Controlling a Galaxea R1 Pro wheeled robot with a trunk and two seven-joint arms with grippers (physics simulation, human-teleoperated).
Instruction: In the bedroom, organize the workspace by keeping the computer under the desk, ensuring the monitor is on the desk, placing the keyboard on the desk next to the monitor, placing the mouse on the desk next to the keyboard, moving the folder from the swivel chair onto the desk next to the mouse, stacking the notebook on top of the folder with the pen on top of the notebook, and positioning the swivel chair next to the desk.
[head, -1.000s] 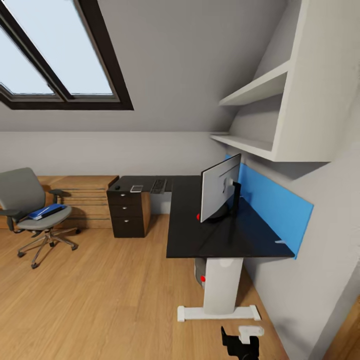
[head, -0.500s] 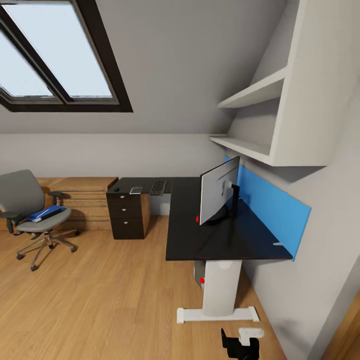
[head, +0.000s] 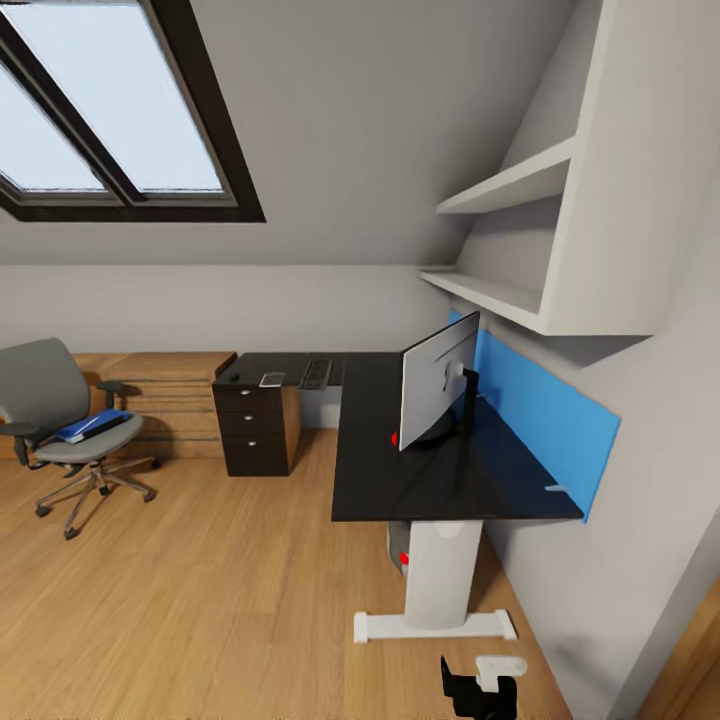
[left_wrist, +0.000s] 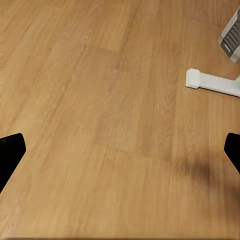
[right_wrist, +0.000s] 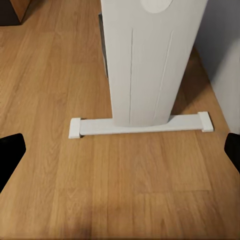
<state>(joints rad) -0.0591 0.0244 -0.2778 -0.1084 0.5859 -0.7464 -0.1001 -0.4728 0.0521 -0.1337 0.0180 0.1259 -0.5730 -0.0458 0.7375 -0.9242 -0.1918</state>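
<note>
Black fingers (left_wrist: 11, 152) spread wide over bare wood floor (left_wrist: 100, 100), the desk's white foot bar (left_wrist: 212, 82) beyond.

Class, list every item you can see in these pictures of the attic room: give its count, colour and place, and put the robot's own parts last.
desk: one, glossy black top, white leg, by the right wall
monitor: one, silver-grey back, on the desk
keyboard: one, dark, on the desk's far end
computer: one, grey with red light, under the desk
swivel chair: one, grey, at the left
folder: one, blue, on the chair seat
drawer unit: one, dark, under the desk's far end
wall shelves: two, white, above the desk
skylight: one, black-framed, upper left
right hand: one, black fingertips, open, over the floor
left hand: one, black fingertips, open, over the floor
</note>
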